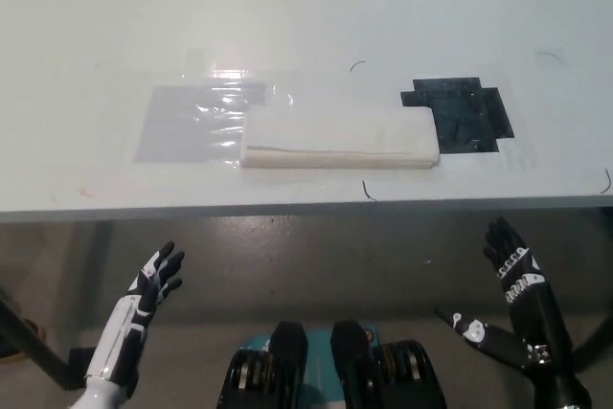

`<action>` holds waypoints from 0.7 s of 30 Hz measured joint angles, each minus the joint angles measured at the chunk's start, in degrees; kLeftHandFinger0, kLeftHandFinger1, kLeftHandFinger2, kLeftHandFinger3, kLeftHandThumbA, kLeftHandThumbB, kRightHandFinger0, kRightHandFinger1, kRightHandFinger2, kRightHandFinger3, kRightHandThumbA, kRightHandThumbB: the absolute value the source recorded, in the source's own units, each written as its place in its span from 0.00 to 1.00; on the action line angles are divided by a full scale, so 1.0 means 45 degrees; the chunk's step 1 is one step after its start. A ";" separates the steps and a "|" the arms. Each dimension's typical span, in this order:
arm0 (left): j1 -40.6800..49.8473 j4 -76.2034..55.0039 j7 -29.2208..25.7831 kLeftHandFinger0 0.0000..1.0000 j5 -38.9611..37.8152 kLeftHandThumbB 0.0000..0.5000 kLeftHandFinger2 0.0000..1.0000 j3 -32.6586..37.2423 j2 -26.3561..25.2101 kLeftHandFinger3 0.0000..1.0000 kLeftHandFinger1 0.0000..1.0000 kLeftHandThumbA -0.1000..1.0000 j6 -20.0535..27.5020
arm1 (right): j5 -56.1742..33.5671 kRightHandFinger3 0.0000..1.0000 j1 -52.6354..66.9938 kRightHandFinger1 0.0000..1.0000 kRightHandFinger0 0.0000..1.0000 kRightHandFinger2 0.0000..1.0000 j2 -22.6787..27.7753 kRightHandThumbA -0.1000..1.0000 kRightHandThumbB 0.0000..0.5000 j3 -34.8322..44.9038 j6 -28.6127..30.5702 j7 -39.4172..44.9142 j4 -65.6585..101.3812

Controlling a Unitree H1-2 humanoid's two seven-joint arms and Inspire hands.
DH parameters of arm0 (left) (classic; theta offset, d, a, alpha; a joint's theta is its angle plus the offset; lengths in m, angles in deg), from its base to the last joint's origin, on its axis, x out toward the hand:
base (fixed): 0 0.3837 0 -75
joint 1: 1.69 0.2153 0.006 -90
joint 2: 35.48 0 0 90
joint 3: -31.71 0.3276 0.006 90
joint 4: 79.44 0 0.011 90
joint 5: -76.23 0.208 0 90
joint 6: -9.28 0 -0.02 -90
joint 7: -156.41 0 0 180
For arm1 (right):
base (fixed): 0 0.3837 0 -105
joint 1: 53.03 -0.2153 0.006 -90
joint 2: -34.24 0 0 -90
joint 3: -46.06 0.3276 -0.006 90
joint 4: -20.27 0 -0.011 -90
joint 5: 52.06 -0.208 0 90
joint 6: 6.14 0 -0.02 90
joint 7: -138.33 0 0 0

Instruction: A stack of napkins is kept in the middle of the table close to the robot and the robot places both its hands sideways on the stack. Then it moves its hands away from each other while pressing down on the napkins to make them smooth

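Nearest, below the table edge, both hands hang in the air with nothing in them. The left hand (153, 283) is at the lower left. It is white with dark fingers. The fingers are spread apart and point up toward the table. The right hand (508, 304) is at the lower right. It is black. Its fingers are close together, and they point up, with the thumb sticking out to the left. Neither hand touches the table or the napkins. Both are well apart from the stack.

Next comes the table (306, 26). It is pale and wide, and its near edge runs straight across the middle of the view.

The napkins (337, 138) lie on the table near that edge, about in the middle. They are white and make a flat, long stack. The near side shows thin layers, though it is hard to tell how many there are.

Just left of the stack is a shiny clear sheet (196, 124). It looks like plastic film or tape, but the glare makes that hard to be sure of. Its right side touches the stack's left end.

Just right of the stack is a black patch (465, 114) with stepped edges. It lies flat on the table and meets the stack's right end.
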 measured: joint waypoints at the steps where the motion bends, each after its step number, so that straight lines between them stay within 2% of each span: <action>1: -0.0011 0.0002 0.0051 1.00 -0.0049 0.10 1.00 -0.0027 0.0000 1.00 1.00 1.00 -0.0083 | 0.0000 1.00 0.0003 1.00 1.00 1.00 0.0007 1.00 0.37 -0.0001 -0.0008 -0.0011 0.0002; 6: -0.0209 0.0008 0.0176 1.00 -0.0251 0.10 1.00 -0.0119 -0.0001 1.00 1.00 1.00 -0.0310 | 0.0002 1.00 0.0000 1.00 1.00 1.00 0.0023 1.00 0.42 -0.0002 -0.0020 -0.0105 0.0009; 13: -0.0287 0.0008 0.0303 1.00 -0.0484 0.09 1.00 -0.0210 0.0000 1.00 1.00 1.00 -0.0530 | 0.0017 1.00 0.0002 1.00 1.00 1.00 0.0046 1.00 0.41 -0.0100 -0.0026 -0.0175 0.0013; 15: -0.0259 0.0009 0.0307 1.00 -0.0485 0.08 1.00 -0.0231 0.0000 1.00 1.00 1.00 -0.0544 | 0.0051 1.00 0.0006 1.00 1.00 1.00 0.0049 1.00 0.45 -0.0157 -0.0026 -0.0186 0.0016; 18: -0.0189 0.0008 0.0314 1.00 -0.0485 0.07 1.00 -0.0237 0.0000 1.00 1.00 1.00 -0.0588 | 0.0070 1.00 0.0016 1.00 1.00 1.00 0.0059 1.00 0.42 -0.0284 -0.0026 -0.0200 0.0020; 21: -0.0104 0.0007 0.0315 1.00 -0.0481 0.11 1.00 -0.0238 0.0001 1.00 1.00 1.00 -0.0617 | 0.0098 1.00 0.0053 1.00 1.00 1.00 0.0082 1.00 0.44 -0.0357 -0.0025 -0.0224 0.0032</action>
